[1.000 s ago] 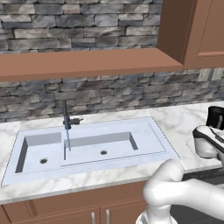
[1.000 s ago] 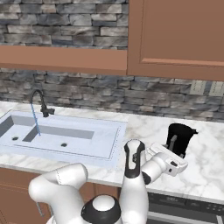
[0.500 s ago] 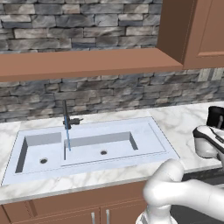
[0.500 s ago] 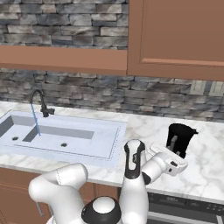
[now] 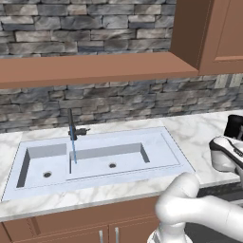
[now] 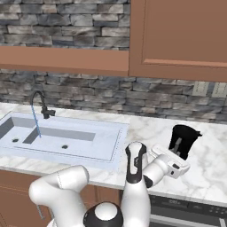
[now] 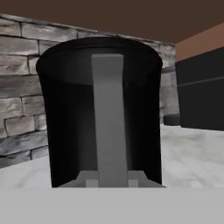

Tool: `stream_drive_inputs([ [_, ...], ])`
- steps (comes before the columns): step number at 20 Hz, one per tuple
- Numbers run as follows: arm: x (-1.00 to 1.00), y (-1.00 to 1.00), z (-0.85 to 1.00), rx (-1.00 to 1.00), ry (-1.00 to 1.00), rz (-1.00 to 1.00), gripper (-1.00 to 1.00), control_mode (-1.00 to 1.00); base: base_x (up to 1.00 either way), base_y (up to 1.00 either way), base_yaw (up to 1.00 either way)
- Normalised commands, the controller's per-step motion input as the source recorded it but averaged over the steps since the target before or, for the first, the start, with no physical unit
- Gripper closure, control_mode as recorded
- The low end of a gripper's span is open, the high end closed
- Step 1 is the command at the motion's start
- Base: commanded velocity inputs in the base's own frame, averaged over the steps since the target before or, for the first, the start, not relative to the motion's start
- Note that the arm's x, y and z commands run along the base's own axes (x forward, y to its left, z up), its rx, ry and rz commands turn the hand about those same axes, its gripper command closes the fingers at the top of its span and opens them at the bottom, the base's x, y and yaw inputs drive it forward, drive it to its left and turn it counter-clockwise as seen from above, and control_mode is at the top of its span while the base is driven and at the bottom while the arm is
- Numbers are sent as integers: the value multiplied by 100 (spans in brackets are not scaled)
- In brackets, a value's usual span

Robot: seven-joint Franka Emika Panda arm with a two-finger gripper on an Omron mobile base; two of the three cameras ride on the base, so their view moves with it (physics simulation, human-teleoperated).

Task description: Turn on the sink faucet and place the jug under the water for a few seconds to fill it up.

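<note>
On the marble counter point(image 6: 208, 175) to the right of the sink point(image 6: 104, 142), the gripper point(image 6: 177, 156) has its jaws still open around the grey handle strip of the jug point(image 6: 182, 141), not yet closed on it. The jug stands upright, well apart from the sink faucet point(image 6: 39, 103), whose water point(image 6: 36, 122) already runs into the basin, so closing the grasp, lifting and carrying to the stream remain. No brand, label or writing is readable anywhere.
</note>
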Motion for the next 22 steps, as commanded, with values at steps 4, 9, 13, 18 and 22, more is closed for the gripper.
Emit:
stream_drive_inputs([
  [4, -12, 0, 1, 0, -12, 4, 100, -100, 0, 0, 0],
  [9, -34, 0, 35, -2, -28, 4, 100, -100, 0, 0, 0],
  [13, -35, 12, 62, -5, -28, 2, 100, -100, 0, 0, 0],
  [18, -36, 23, 87, -8, -17, 0, 100, -100, 0, 0, 0],
  [22, -36, 16, 97, -5, -8, 0, 100, -100, 0, 0, 0],
])
